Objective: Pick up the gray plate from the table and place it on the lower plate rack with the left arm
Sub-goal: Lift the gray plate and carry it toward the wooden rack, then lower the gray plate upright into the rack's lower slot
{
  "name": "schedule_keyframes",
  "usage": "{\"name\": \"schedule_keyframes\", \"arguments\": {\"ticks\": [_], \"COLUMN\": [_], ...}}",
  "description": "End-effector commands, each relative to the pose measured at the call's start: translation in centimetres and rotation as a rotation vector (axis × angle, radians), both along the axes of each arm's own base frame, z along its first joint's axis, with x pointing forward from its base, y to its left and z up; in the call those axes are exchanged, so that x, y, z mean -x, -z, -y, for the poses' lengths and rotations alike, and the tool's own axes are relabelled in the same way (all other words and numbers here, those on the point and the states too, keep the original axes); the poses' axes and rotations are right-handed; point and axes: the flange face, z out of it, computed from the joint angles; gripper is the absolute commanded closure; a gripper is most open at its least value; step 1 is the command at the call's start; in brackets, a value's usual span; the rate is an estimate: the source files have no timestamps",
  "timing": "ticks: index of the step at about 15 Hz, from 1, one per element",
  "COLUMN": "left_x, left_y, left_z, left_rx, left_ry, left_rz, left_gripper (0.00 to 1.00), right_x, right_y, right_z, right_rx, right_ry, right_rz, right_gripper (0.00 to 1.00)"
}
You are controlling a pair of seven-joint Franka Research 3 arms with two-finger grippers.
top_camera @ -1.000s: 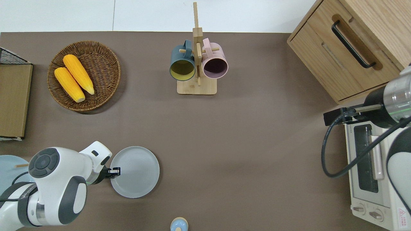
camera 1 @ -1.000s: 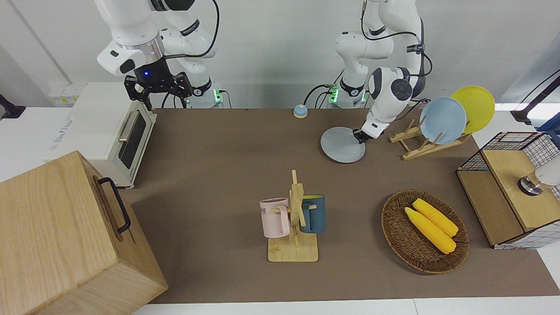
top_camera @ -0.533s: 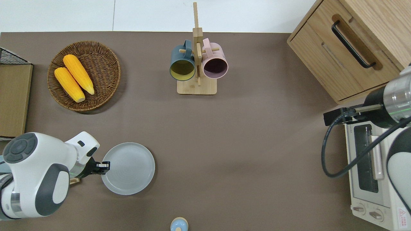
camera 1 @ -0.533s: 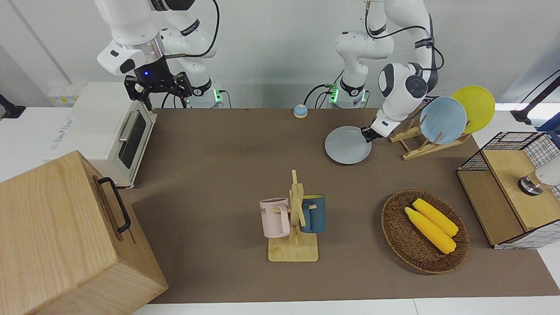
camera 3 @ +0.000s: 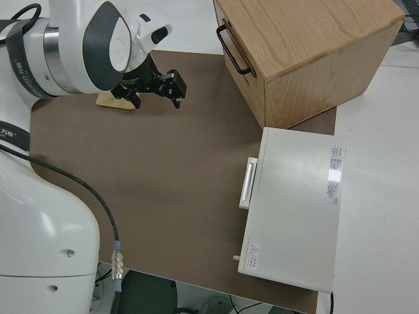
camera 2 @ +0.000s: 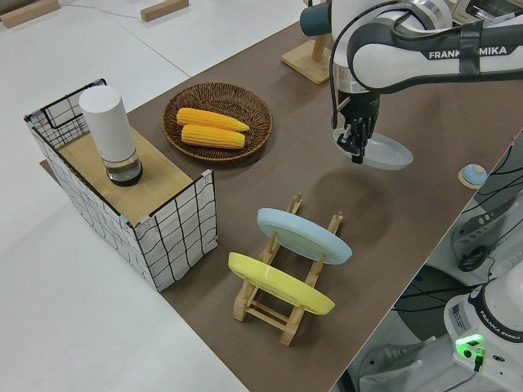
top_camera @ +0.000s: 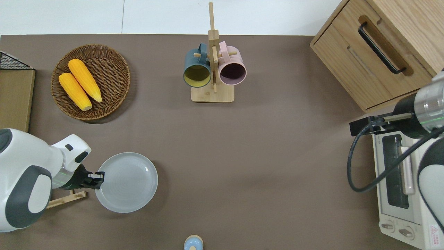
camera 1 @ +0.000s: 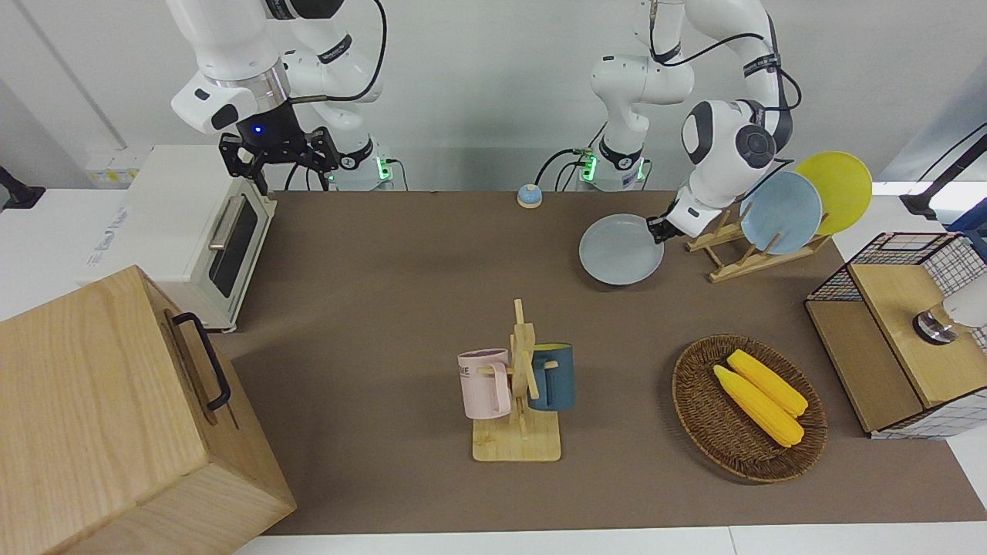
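Note:
My left gripper (camera 1: 657,229) is shut on the rim of the gray plate (camera 1: 621,249) and holds it nearly level, up off the table. In the overhead view the left gripper (top_camera: 99,176) and the plate (top_camera: 126,182) are over the table right beside the lower end of the plate rack (top_camera: 66,199). The light-wood rack (camera 1: 729,248) holds a light-blue plate (camera 1: 780,212) and a yellow plate (camera 1: 834,191) in its upper slots. Its lower pegs (camera 2: 335,220) are free. The side view shows the plate (camera 2: 384,151) casting a shadow on the mat. My right arm is parked, its gripper (camera 1: 277,154) open.
A mug tree (camera 1: 520,385) with a pink and a dark blue mug stands mid-table. A wicker basket (camera 1: 698,416) holds two corn cobs. A wire crate (camera 1: 910,254), a toaster oven (camera 1: 224,247), a wooden drawer box (camera 1: 116,408) and a small blue bell (camera 1: 529,196) line the edges.
My left gripper has lifted the gray plate off the table and carried it toward the plate rack at the left arm's end. The right arm has not moved.

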Motion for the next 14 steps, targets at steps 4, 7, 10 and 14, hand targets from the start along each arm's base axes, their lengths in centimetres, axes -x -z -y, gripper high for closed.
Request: {"name": "schedule_keyframes", "arguments": {"ticks": [4,7,10,14], "left_x": [-4.7,-6.3,-8.8,-9.6], "left_y": [-2.5,-2.2,-3.1,-3.2], "left_z": [-4.0,-4.8,-6.4,-7.2], "left_rx": [-0.3,-0.374,-0.393,-0.43], "left_ry": [0.09,0.211,0.233,0.277], "left_rz": [-0.131,-0.189,-0.266,-0.339], "left_gripper": [1.0,1.0,1.0,1.0], "right_x": [0.2,0.2,0.2,0.2], "right_y": [-0.4,-0.4,-0.4,-0.4], "right_z": [0.2,0.2,0.2,0.2], "right_rx": [0.003,0.005,0.003,0.005], "right_ry": [0.017,0.017,0.017,0.017], "right_rz": [-0.004,-0.004,-0.004,-0.004], "right_gripper": [0.017,0.017,0.017,0.017]}}
